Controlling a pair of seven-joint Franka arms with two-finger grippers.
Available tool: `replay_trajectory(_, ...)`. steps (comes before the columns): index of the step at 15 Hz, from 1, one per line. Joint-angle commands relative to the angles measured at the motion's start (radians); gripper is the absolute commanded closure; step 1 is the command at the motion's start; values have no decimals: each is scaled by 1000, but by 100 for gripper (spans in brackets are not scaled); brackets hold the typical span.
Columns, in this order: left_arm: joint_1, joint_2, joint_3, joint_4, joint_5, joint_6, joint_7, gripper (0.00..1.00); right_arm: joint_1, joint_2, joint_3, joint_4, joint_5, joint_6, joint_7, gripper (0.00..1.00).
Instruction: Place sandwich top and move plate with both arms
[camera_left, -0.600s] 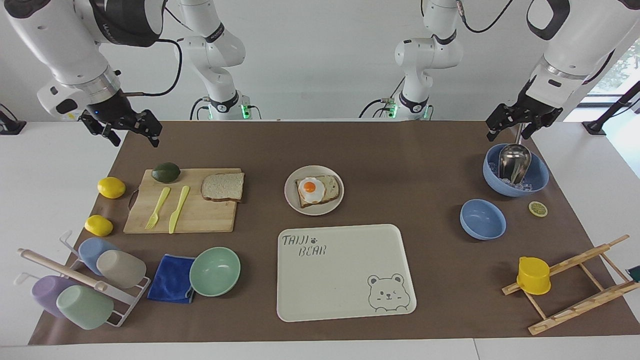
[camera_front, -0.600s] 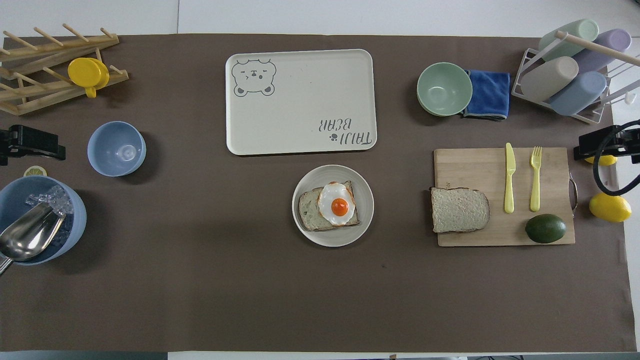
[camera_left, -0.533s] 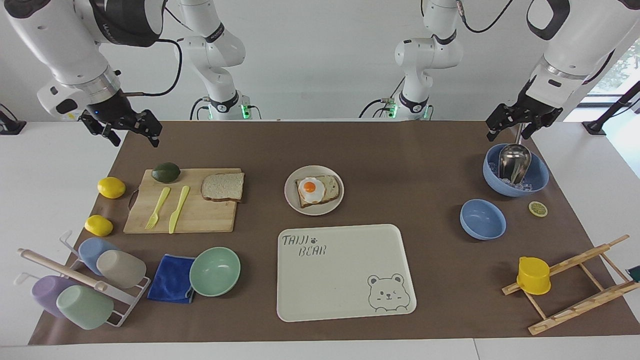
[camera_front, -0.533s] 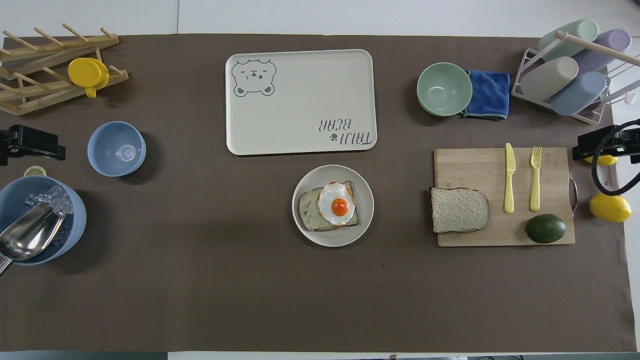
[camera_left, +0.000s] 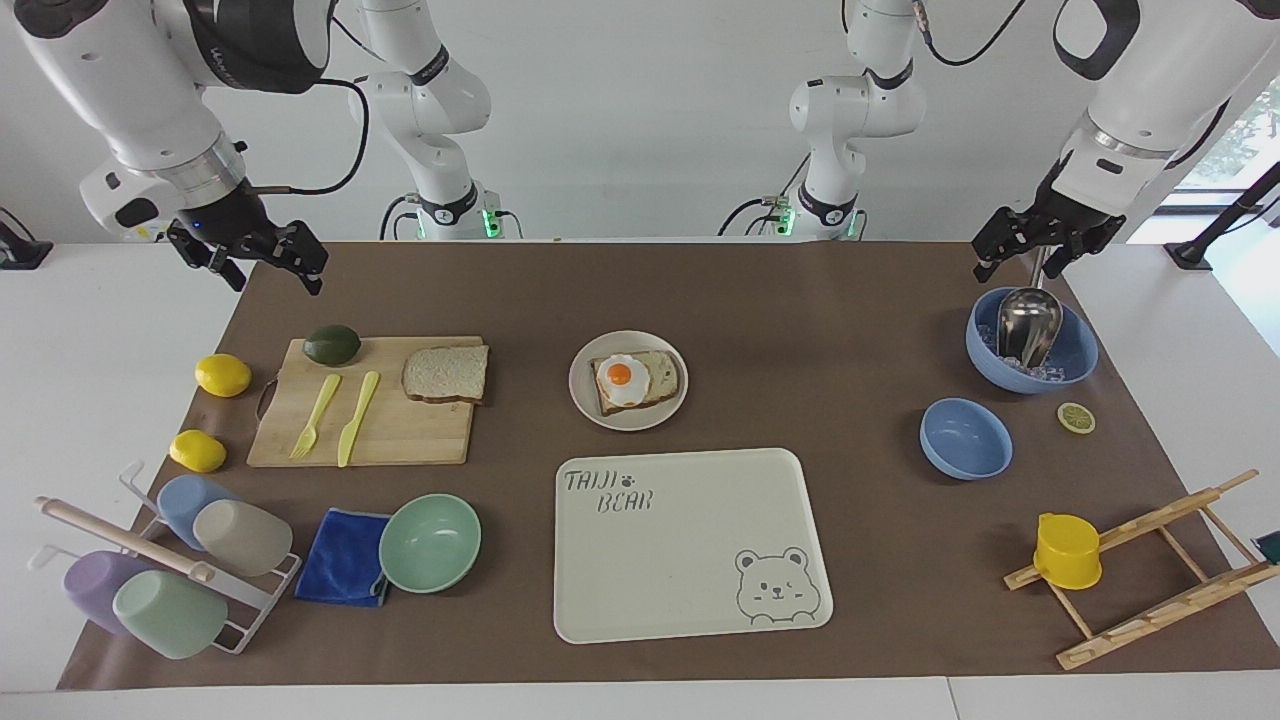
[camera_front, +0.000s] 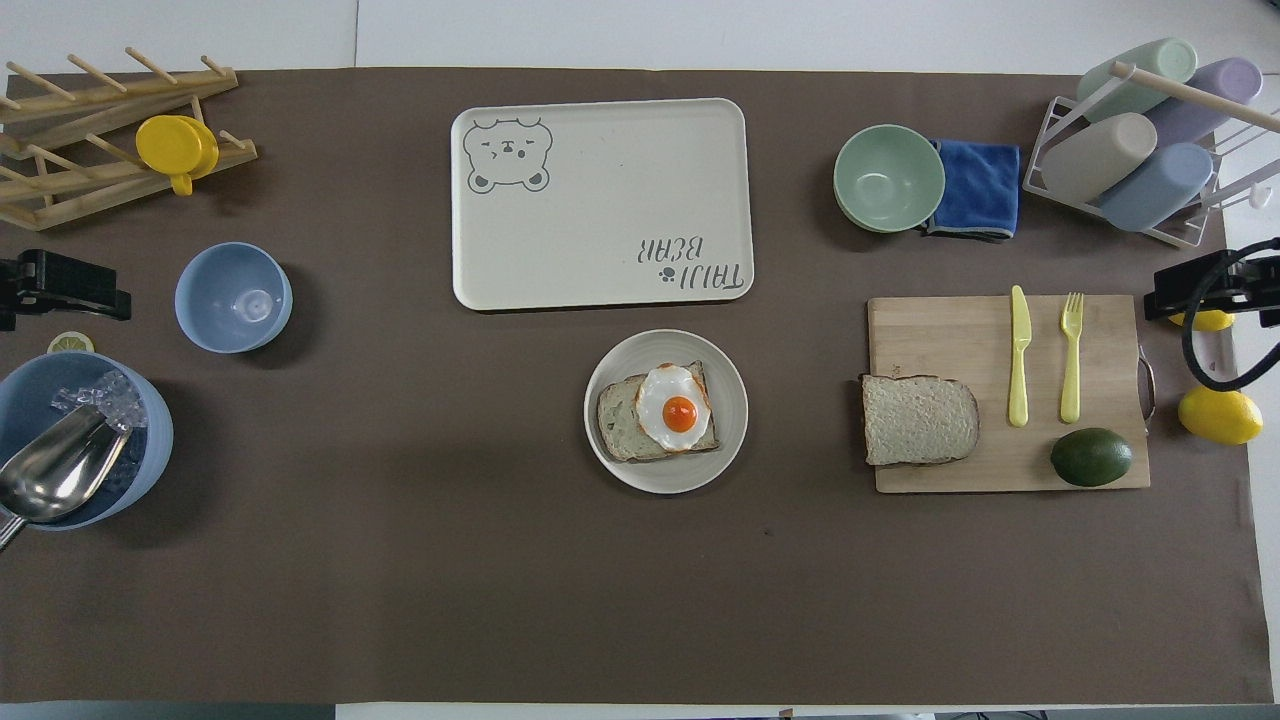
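- On the cutting board (camera_left: 395, 430), sandwich top (camera_left: 446, 374) lies flat at the corner nearest plate (camera_left: 590, 408).
- Right gripper (camera_left: 262, 262): fingers apart, raised over right arm's table end.
- Left gripper (camera_left: 1030, 250): fingers apart, above ice bowl (camera_left: 1080, 362).

A green avocado (camera_left: 332, 344) lies on the wooden cutting board (camera_left: 400, 430) beside yellow cutlery (camera_left: 338, 415).

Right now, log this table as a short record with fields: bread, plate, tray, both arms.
top slice: speckled wholegrain bread slice, flat on the wooden cutting board, beside the yellow plastic knife
plate: small round cream plate bearing egg-topped bread, nearer the robots than the bear-print cream tray
right gripper: raised, empty, fingers open
left gripper: raised, empty, over the blue ice bowl
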Motion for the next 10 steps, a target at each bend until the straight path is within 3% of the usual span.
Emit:
replay_trajectory(1, -7, -21, 3, -21, 12, 8, -9, 0, -12, -6, 15, -6, 6, -7, -3, 0)
replay_trajectory(7, -7, -21, 2, -22, 12, 7, -9, 0, 22, -21, 17, -20, 0, -27, -42, 0)
replay_trajectory(10, -7, -22, 2, -22, 12, 7, -9, 0, 68, 11, 90, -26, -122, -25, 5, 0)
